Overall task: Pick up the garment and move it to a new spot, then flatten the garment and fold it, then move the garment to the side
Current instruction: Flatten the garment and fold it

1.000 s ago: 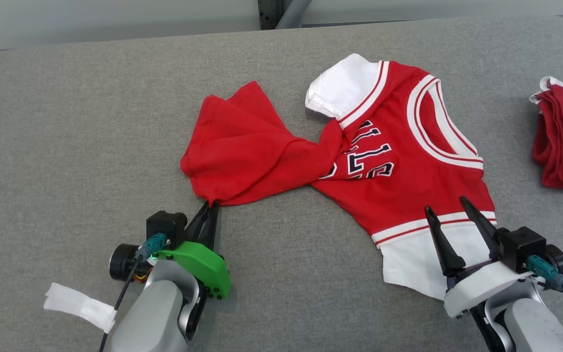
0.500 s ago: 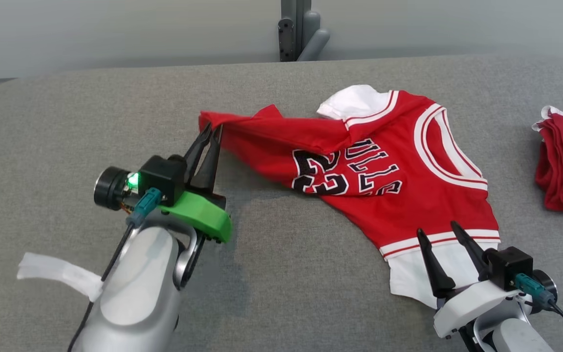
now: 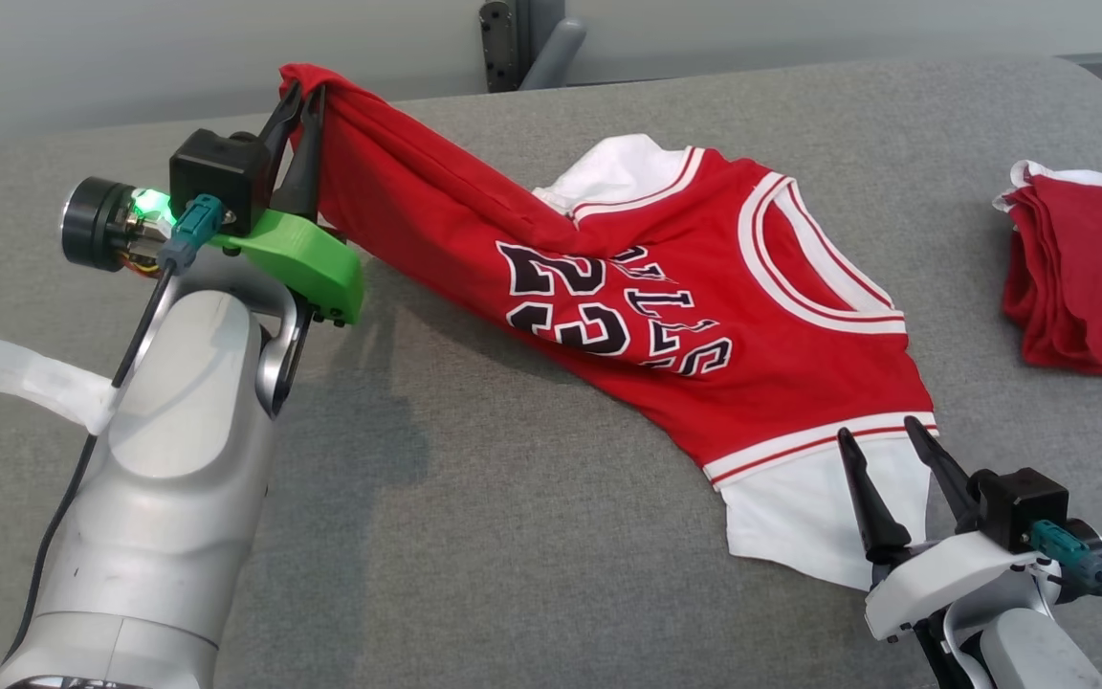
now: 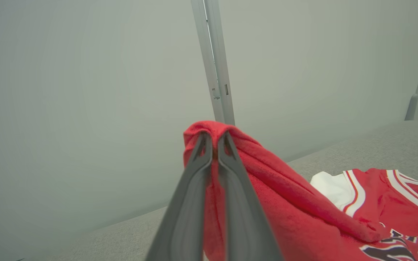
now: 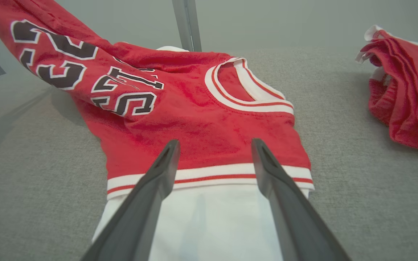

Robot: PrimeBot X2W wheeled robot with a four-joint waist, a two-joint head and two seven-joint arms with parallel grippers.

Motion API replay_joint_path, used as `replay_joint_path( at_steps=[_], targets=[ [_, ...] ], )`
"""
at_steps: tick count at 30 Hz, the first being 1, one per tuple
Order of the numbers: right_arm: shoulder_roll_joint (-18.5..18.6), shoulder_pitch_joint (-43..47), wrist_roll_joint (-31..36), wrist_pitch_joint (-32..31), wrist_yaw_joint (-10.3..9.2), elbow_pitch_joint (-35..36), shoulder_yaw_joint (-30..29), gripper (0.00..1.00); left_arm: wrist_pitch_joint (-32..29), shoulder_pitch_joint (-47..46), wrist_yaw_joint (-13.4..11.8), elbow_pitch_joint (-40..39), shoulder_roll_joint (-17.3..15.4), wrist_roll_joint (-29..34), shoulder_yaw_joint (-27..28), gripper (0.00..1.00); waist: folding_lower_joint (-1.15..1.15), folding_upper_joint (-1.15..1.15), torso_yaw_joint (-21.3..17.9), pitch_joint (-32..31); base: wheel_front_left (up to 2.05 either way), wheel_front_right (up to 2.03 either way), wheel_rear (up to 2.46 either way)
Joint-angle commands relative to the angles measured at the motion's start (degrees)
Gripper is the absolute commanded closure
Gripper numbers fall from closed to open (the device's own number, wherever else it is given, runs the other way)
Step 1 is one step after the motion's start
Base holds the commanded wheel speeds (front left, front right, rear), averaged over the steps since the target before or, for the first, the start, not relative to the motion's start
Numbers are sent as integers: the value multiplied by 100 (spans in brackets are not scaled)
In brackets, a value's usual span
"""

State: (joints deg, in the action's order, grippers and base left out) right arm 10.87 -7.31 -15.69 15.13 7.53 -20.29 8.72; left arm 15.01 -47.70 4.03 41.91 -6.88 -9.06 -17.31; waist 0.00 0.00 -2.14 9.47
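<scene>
The garment is a red jersey with white sleeves, white trim and black lettering, lying on the grey padded table. My left gripper is shut on its red hem corner, held up above the table's far left. From that corner the cloth stretches down to the right. My right gripper is open over the near white sleeve, its fingers either side of the striped cuff band. I cannot tell whether the fingers touch the cloth.
A folded pile of red clothes lies at the table's right edge. A grey post stands against the pale wall behind the table. A white strip of tape hangs from my left arm.
My left gripper has lifted the hem corner up and away toward the far left, unrolling the bunched red cloth and baring the number. The right gripper holds its place; the head camera has shifted.
</scene>
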Motion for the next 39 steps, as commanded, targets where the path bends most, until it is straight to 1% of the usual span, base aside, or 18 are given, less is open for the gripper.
replay_joint_path(
  at_steps=[1,5,9,11,15,18,19,20,21,22,23,24,25,26,28,31,36,39],
  targets=[
    [-1,29,-28,-1,-9,1,-49,0,15,-137,-41,30,-11,-16,21,100,0,0,-212,228,0,0,0],
    [-50,-63,12,-1,-9,29,-43,0,16,-307,-3,177,-13,88,-37,100,0,0,-278,359,0,0,0],
    [-96,-287,33,-1,-9,53,118,0,17,-749,-80,188,-95,176,8,100,0,0,-484,638,0,0,0],
    [-117,-378,9,-1,-9,41,136,0,16,-1031,-110,85,-81,234,5,100,0,0,-608,793,0,0,0],
    [-147,-458,-15,-1,-9,4,107,0,16,-1336,-29,-14,42,319,-90,100,0,0,-749,979,0,0,0],
    [-188,-476,-18,-1,-9,-41,75,0,10,-1478,92,180,171,317,-276,100,0,0,-864,1082,0,0,0],
    [-218,-475,-12,-1,-9,-53,72,0,11,-1498,160,231,215,303,-384,75,0,0,-895,1111,0,0,0],
    [-224,-477,-14,-1,-9,-65,67,0,10,-1478,213,299,266,259,-504,65,0,0,-908,1131,0,0,0],
    [-228,-486,-13,-1,-9,-78,71,0,10,-1439,259,395,300,229,-634,77,0,0,-920,1151,0,0,0],
    [-236,-502,-18,-1,-9,-98,82,0,11,-1399,299,465,324,158,-775,100,0,0,-927,1170,0,0,0],
    [-250,-518,-28,-1,-9,-114,93,0,10,-1358,322,534,335,76,-892,100,0,0,-930,1186,0,0,0],
    [-263,-537,-37,-1,-9,-132,103,0,11,-1338,340,564,349,8,-994,92,0,0,-924,1200,0,0,0],
    [-270,-552,-41,-1,-9,-149,105,0,10,-1305,338,577,357,-63,-1074,53,0,0,-906,1216,0,0,0],
    [-276,-572,-48,-1,-9,-169,102,0,10,-1241,343,650,364,-125,-1154,0,0,0,-881,1220,0,0,0],
    [-265,-598,-47,-1,-9,-194,109,0,10,-1176,346,692,373,-296,-1245,0,0,0,-811,1205,0,0,0],
    [-237,-594,-38,-1,-9,-217,82,0,10,-1074,348,611,377,-415,-1165,0,0,0,-674,1146,0,0,0],
    [-216,-546,-19,-1,-9,-247,97,0,11,-782,222,506,304,-482,-844,0,0,0,-482,976,0,0,0],
    [-227,-524,-3,-1,-9,-254,123,0,11,-607,139,544,203,-483,-653,0,0,0,-426,916,0,0,0]
  ],
)
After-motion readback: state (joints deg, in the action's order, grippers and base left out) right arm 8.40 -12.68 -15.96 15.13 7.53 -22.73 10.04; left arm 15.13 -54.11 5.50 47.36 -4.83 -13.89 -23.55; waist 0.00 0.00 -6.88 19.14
